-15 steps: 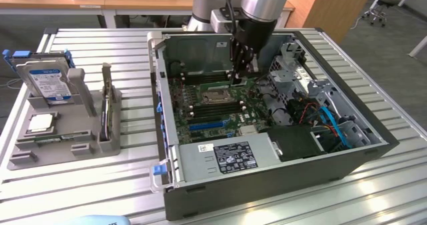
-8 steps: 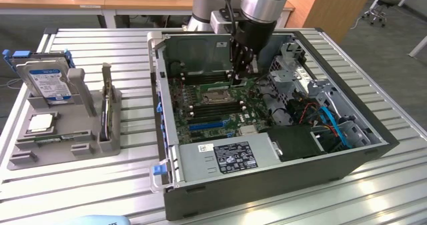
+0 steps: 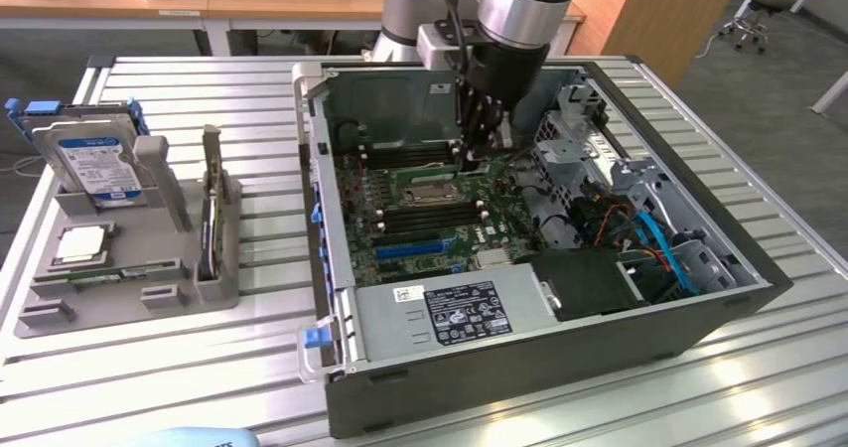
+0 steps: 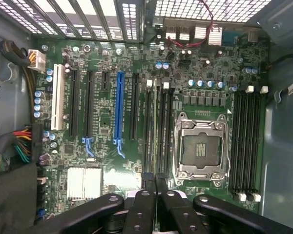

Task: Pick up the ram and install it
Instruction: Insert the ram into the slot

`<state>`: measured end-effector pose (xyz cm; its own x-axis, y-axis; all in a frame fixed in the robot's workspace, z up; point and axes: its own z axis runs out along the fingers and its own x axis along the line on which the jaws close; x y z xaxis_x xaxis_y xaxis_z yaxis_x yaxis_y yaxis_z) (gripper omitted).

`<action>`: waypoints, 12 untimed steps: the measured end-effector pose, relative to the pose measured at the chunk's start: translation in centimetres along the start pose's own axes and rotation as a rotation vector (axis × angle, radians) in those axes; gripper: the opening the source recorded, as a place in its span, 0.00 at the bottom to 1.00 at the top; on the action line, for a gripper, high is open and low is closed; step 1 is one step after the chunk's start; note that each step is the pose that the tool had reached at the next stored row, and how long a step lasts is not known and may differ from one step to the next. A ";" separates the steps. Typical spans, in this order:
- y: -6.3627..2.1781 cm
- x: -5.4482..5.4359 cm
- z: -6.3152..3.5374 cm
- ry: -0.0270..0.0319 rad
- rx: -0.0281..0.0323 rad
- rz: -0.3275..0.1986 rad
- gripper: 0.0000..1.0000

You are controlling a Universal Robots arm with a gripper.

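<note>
Pinching nearly shut, the gripper (image 4: 155,189) held a thin strip edge-on between its fingertips, which I took for the ram (image 4: 155,136). So narrow a grip suited so thin a board and held it upright. It hung in line with the memory slots (image 4: 163,131) just beside the empty processor socket (image 4: 201,146), near the motherboard's (image 4: 102,122) middle, probably so its edge could meet a slot squarely. A second stick (image 3: 117,274) lay in the tray (image 3: 79,318) near the table's (image 3: 742,368) edge at the exterior view's left, well apart from the open case (image 3: 530,358).
</note>
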<state>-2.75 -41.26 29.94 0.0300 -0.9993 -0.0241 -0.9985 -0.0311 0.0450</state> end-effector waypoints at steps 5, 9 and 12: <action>0.23 0.1 0.01 0.0000 0.0000 0.000 0.11; 0.29 0.2 0.01 0.0002 0.0000 0.000 0.11; 0.30 0.3 0.02 0.0002 0.0000 0.001 0.11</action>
<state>-3.04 -41.55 29.94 0.0288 -0.9993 -0.0239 -0.9985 -0.0299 0.0451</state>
